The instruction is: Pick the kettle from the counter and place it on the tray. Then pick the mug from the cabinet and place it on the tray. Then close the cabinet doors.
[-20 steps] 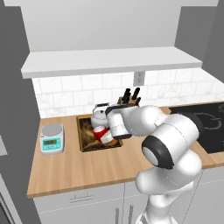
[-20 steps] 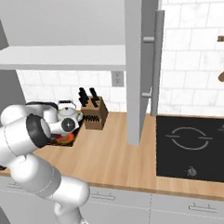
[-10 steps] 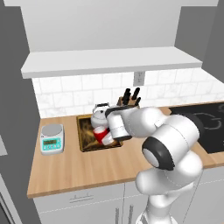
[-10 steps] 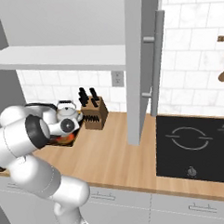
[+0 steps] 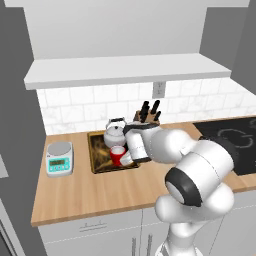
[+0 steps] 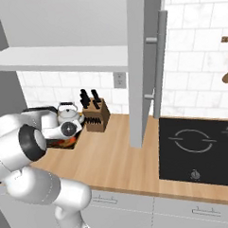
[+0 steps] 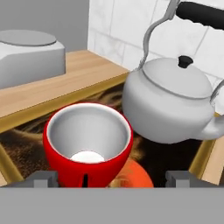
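Mug and kettle on tray; scale left of it

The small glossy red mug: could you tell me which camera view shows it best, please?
The hand view: the small glossy red mug sits upright on the tray, pale inside visible. The left base view shows it small; in the right base view the arm covers it.

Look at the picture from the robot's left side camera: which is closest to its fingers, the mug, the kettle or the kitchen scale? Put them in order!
Going by the left base view:
1. The mug, right at the fingers, standing on the tray.
2. The kettle, just behind the mug, at the back of the tray.
3. The kitchen scale, farthest, off the tray on the counter to the left.
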Robot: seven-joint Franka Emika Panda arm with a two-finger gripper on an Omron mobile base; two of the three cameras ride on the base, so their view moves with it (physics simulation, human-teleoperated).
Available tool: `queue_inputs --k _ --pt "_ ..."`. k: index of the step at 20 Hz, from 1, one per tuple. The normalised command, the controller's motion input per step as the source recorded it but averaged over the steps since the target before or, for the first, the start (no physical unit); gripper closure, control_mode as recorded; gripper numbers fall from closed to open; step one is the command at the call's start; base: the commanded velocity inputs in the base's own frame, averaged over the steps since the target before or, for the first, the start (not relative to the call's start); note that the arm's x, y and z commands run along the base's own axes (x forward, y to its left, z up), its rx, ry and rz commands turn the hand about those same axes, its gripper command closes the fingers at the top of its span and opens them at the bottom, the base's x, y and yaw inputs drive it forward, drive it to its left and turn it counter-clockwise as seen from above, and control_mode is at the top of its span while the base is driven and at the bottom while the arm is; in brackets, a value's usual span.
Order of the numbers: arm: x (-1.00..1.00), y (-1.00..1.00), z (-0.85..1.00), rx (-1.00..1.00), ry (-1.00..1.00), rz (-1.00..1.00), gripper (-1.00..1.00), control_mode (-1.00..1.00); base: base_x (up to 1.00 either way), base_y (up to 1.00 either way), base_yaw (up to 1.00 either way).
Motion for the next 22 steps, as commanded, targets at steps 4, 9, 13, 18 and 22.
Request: queue_inputs --k 4,9,13,18,22 --pt "-0.19 -0.05 0.29 0.0 -0.01 0.0 -1.0 -1.0 0.0 0.0 0.0" --pt "-0.2 0.0 0.48 0.0 0.0 -0.01 -1.0 -1.0 0.0 0.0 0.0" --pt "-0.13 0.0 0.66 0.0 0.0 -0.07 -1.0 -1.0 0.0 0.0 0.0" --pt "-0.16 0.0 0.72 0.0 0.0 -0.07 -1.0 -1.0 0.0 0.0 0.0" --pt "-0.35 0.0 0.67 0.0 0.06 -0.12 -1.0 -1.0 0.0 0.0 0.0"
